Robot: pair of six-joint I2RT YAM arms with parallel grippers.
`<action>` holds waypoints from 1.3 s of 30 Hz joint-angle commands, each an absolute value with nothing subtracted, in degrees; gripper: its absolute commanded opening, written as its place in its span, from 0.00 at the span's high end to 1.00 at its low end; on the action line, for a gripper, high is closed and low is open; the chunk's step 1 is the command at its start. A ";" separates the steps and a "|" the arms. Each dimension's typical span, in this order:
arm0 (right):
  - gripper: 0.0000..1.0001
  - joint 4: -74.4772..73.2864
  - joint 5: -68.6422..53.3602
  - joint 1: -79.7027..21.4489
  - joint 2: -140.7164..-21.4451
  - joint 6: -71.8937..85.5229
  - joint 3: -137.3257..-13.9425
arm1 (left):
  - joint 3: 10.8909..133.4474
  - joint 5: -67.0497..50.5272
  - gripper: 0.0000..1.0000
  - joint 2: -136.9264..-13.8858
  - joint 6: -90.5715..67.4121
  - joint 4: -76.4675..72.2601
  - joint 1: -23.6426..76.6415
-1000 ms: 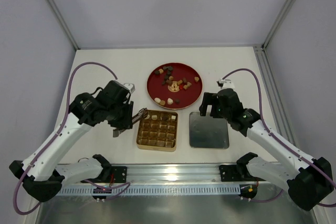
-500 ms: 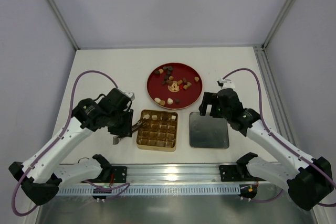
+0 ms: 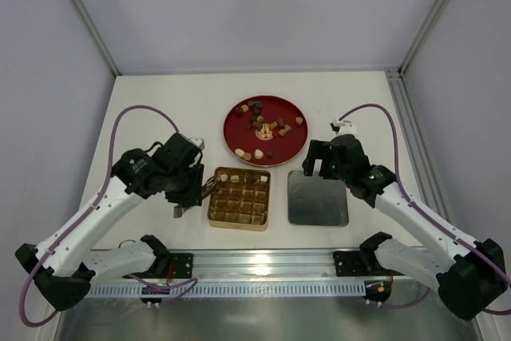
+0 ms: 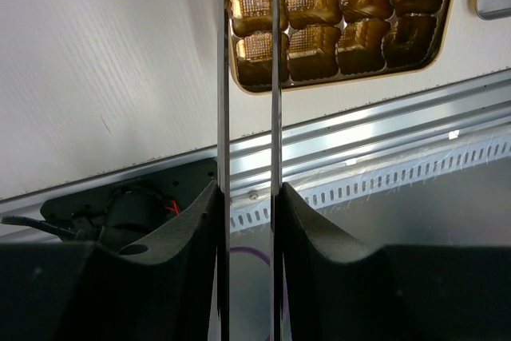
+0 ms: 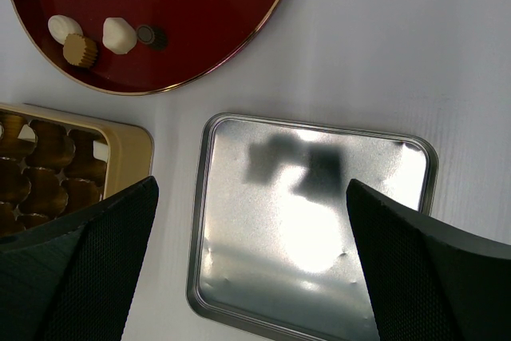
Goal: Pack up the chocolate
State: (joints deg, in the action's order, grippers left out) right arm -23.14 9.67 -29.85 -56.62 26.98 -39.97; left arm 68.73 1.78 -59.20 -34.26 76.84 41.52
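Note:
Chocolate pieces [image 3: 257, 127] in brown, tan and cream lie scattered on a round red plate [image 3: 291, 146]; the right wrist view shows a few of these chocolate pieces [image 5: 118, 35] at the plate's [image 5: 200, 21] near edge. The gold gridded box [image 3: 239, 226] sits in front of the plate, with pale pieces in its far row. My left gripper [image 3: 190, 190] is shut on thin metal tweezers [image 4: 274, 77], whose blades reach over the left side of the box [image 4: 315, 41]. The tweezer tips lie beyond the left wrist view's top edge. My right gripper [image 3: 319, 167] hangs open and empty.
A square silver lid [image 3: 318, 199] lies right of the box, directly under my right gripper [image 5: 251, 185]. The metal rail [image 4: 375, 145] of the arm bases runs along the table's near edge. Frame posts stand at the back corners.
My left arm has drawn slightly toward the near edge, and the tweezers have shifted down along the left side of the box. The right arm has not moved.

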 commanded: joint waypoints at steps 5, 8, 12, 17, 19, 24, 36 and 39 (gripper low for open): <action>0.00 -20.66 9.32 -29.62 -55.72 27.42 -41.13 | 70.22 2.64 0.64 -60.12 -34.72 74.44 41.66; 0.00 -20.65 9.40 -29.71 -55.72 27.42 -41.13 | 70.84 2.81 0.64 -60.56 -34.37 74.71 41.75; 0.00 -20.65 9.32 -29.62 -55.63 27.42 -41.13 | 73.03 3.34 0.64 -60.82 -33.93 75.50 41.75; 0.00 -20.74 9.40 -29.62 -55.72 27.25 -41.57 | 80.83 3.08 0.62 -63.97 -32.96 75.76 41.66; 0.00 -21.09 9.40 -29.71 -55.64 27.07 -41.83 | 83.05 2.99 0.62 -65.65 -32.17 75.06 41.75; 0.00 -22.15 9.93 -29.62 -54.93 26.63 -42.54 | 90.95 4.13 0.61 -74.06 -30.33 72.43 41.57; 0.00 -25.22 10.19 -29.62 -50.89 26.28 -41.75 | 108.81 3.17 0.58 -96.14 -23.56 70.40 40.25; 0.00 -25.22 10.46 -29.62 -50.45 26.10 -41.14 | 108.81 2.99 0.58 -98.61 -23.20 69.61 40.25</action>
